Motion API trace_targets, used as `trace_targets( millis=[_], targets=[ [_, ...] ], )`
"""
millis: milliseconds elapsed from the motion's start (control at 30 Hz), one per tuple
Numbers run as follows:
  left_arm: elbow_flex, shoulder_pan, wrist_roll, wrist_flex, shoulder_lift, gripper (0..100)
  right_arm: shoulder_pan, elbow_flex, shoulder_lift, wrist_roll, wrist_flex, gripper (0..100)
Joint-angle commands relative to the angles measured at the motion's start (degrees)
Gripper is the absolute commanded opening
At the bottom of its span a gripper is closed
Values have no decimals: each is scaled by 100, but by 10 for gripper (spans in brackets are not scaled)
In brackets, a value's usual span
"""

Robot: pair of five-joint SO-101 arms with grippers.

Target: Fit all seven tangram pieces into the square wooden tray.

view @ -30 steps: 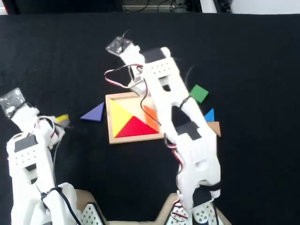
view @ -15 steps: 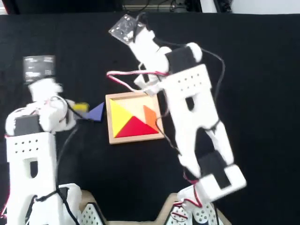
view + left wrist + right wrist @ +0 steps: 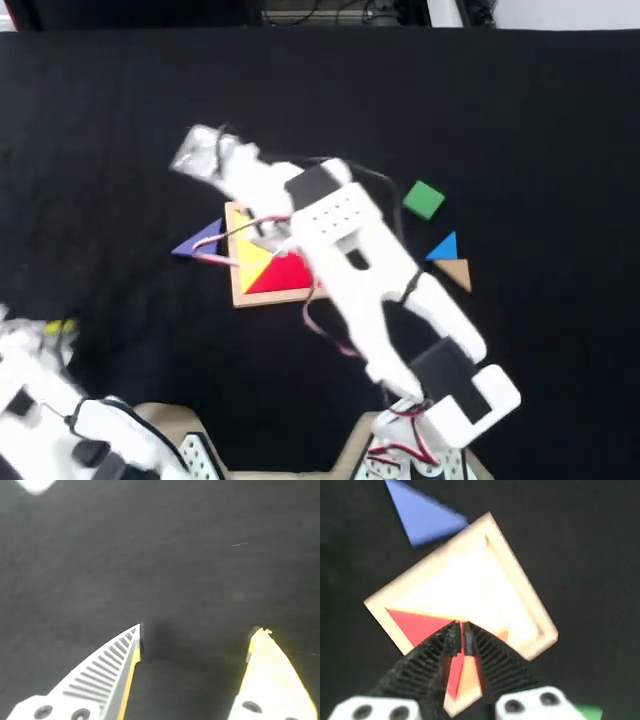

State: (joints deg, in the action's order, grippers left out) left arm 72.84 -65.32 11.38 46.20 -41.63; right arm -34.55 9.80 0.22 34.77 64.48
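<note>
The square wooden tray (image 3: pixel 238 292) lies at the table's middle and holds a yellow triangle (image 3: pixel 254 260), a red triangle (image 3: pixel 285 273) and an orange piece (image 3: pixel 469 676). My right arm (image 3: pixel 340 230) stretches over the tray. Its gripper (image 3: pixel 463 625) is shut, tips well above the tray's (image 3: pixel 520 605) inside near the red triangle (image 3: pixel 417 625), with nothing seen between them. A purple-blue triangle (image 3: pixel 200 242) (image 3: pixel 422 515) lies just outside the tray's left side. A green square (image 3: pixel 424 199), a small blue triangle (image 3: pixel 444 247) and a tan piece (image 3: pixel 456 272) lie to the right. My left gripper (image 3: pixel 197 630) is open over bare black cloth.
The left arm (image 3: pixel 40 380) sits drawn back at the near left corner, its yellow finger (image 3: pixel 60 327) showing. The right arm's base (image 3: pixel 420 450) stands at the near edge. Black cloth covers the whole table, with free room at the back and left.
The left arm pulled back from beside the purple-blue triangle to the near left corner. The right arm swung left over the tray, uncovering the pieces on the right.
</note>
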Motion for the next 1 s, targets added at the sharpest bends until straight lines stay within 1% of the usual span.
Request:
trace_targets(
  millis=[0, 67, 133, 200, 267, 333, 400, 600, 667, 733, 900, 967],
  targets=[
    [409, -620, 677, -202, -79, 332, -677, -242, 268, 396, -290, 204],
    [479, -673, 809, -237, -79, 332, -870, -505, 673, 501, -404, 237],
    [532, -681, 879, -202, -79, 332, -1029, -971, 1182, 686, -325, 228],
    [549, -690, 967, -185, -79, 332, -1090, -1560, 1745, 949, -26, 221],
    [576, -840, 1029, -114, -79, 332, -1090, -2264, 2334, 1363, 440, 222],
    [602, -936, 1099, -149, -79, 332, -1090, -3143, 2905, 1996, 1169, 222],
    [629, -971, 1108, -158, -79, 332, -1099, -4145, 3477, 2462, 1881, 221],
    [629, -980, 1108, -167, -79, 332, -1099, -7160, 5244, 3015, 3560, 221],
    [629, -954, 1108, -167, -79, 332, -1099, -7943, 5710, 2910, 3666, 221],
    [637, -963, 1108, -167, -79, 332, -1090, -8356, 6053, 2857, 3666, 221],
    [673, -989, 1108, -167, -79, 332, -1319, -8435, 6440, 2875, 3622, 222],
    [673, -989, 1108, -167, -79, 332, -1319, -8435, 6457, 3007, 3596, 221]
  ],
)
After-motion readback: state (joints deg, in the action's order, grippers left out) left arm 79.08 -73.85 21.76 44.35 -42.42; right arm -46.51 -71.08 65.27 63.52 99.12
